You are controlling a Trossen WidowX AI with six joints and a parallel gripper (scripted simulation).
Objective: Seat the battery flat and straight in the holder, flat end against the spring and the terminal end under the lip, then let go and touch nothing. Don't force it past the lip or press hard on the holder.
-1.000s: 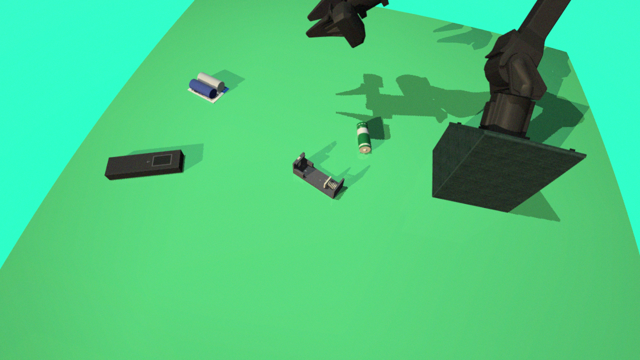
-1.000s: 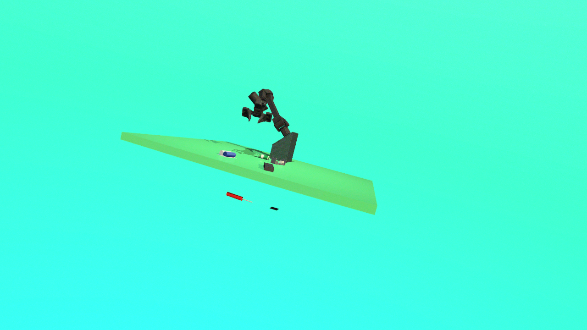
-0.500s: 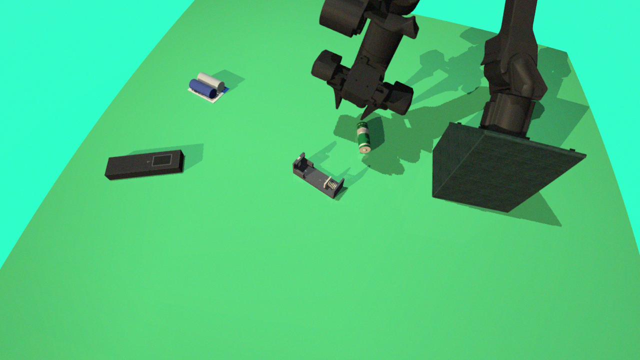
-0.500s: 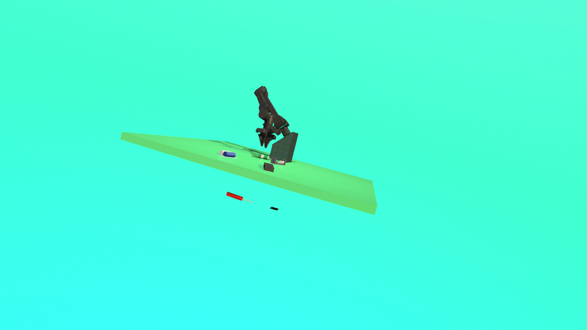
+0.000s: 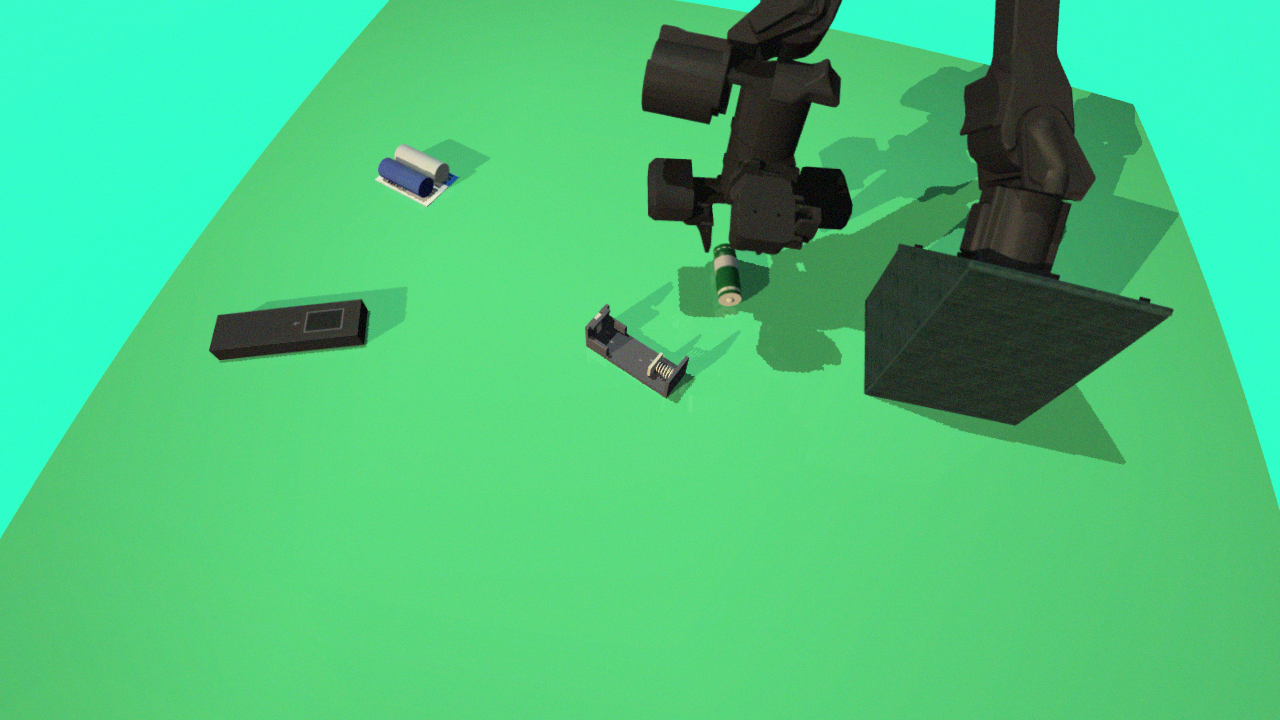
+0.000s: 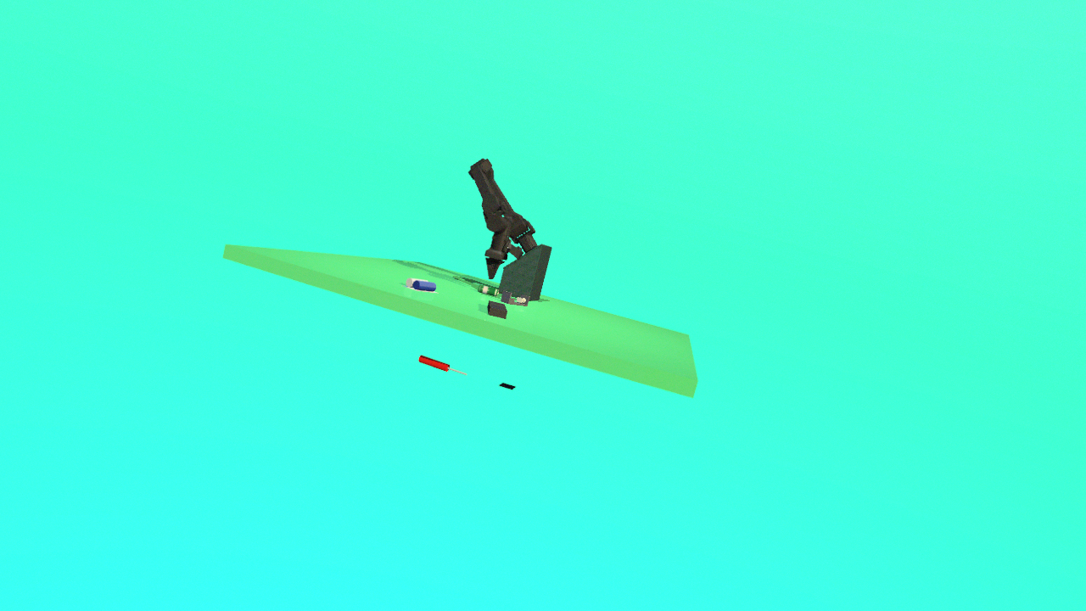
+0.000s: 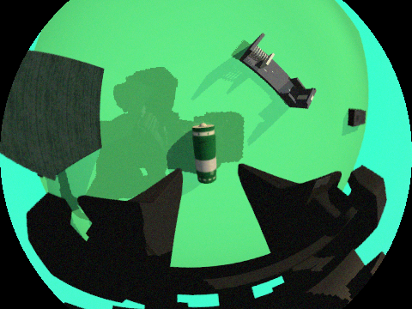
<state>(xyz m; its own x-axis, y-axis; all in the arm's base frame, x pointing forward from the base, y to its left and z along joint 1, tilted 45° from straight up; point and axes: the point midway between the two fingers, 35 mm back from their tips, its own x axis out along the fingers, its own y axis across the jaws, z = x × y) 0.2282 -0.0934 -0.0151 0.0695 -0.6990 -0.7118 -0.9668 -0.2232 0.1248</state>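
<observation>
Nearest to us in the wrist view, our gripper (image 7: 209,178) stands about half open with nothing between its fingers, poised just above the battery (image 7: 204,154), whose near end shows in the gap. The battery lies on its side on the green table (image 5: 447,537), apart from the holder (image 5: 636,350) and out of it. We judge it small, rigid and smooth, a cylinder likely to roll or slip if pinched off-centre, so we would close across its round middle, on the green part, leaving both ends free. Farther off, the holder sits open, its spring (image 7: 261,55) at the far end. Beyond lies a small dark block (image 7: 356,117)
</observation>
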